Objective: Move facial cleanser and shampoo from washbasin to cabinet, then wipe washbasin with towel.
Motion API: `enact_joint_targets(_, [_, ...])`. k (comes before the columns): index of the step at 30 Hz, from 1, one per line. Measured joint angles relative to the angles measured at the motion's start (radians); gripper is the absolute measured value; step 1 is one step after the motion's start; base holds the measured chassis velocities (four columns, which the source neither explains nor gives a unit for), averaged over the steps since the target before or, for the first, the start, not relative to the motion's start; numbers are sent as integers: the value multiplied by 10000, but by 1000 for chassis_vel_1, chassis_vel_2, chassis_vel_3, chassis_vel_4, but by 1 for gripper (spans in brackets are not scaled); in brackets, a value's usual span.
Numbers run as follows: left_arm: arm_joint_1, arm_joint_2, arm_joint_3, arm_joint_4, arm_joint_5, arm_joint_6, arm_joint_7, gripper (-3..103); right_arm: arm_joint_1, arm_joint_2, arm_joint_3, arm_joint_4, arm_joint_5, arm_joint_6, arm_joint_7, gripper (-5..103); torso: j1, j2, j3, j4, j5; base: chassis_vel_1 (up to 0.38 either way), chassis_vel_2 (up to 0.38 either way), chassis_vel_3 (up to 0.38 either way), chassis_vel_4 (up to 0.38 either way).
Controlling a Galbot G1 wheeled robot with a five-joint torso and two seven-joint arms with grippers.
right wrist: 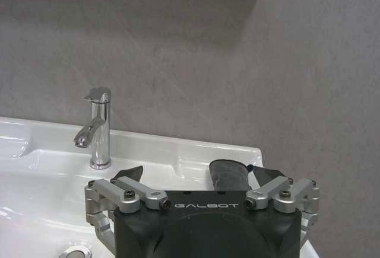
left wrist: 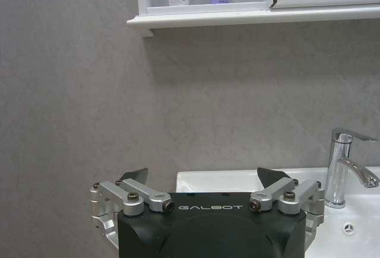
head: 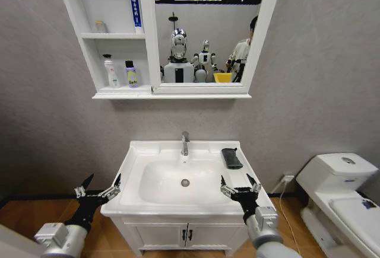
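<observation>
A grey wall backs the white rectangular ceramic washbasin and the tall white wall cabinet — two bottles stand on its lowest shelf. The small dark grey folded towel lies on the basin's back right ledge. The left gripper and right gripper hover at the front corners — fingers spread, holding nothing.

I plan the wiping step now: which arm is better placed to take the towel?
Probably the right. The towel lies on the washbasin rim's right back corner, just beyond the open right gripper. The open left gripper hangs off the basin's left front corner, farther away.
</observation>
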Motion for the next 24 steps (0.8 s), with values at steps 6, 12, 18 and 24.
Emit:
enact_joint_targets(6, [0,0,0,0,0,0,0,100,111,-66,32,-4,16,-46,1,100,3,-1,1,0,0,72,-58,-77,85])
enact_joint_targets(12, [0,0,0,0,0,0,0,100,44,-100,54,-28,21,-61,57,100,0,-1,0,-2,3,180,-171,-175,186])
enact_joint_targets(18, [0,0,0,0,0,0,0,100,-21,-116,29,-46,-14,-61,66,100,-4,1,-1,-2,0,242,-239,-226,244])
enact_joint_targets(24, [0,0,0,0,0,0,0,100,-107,-184,-36,-54,-73,-14,62,100,-3,0,-1,0,0,302,-293,-298,298])
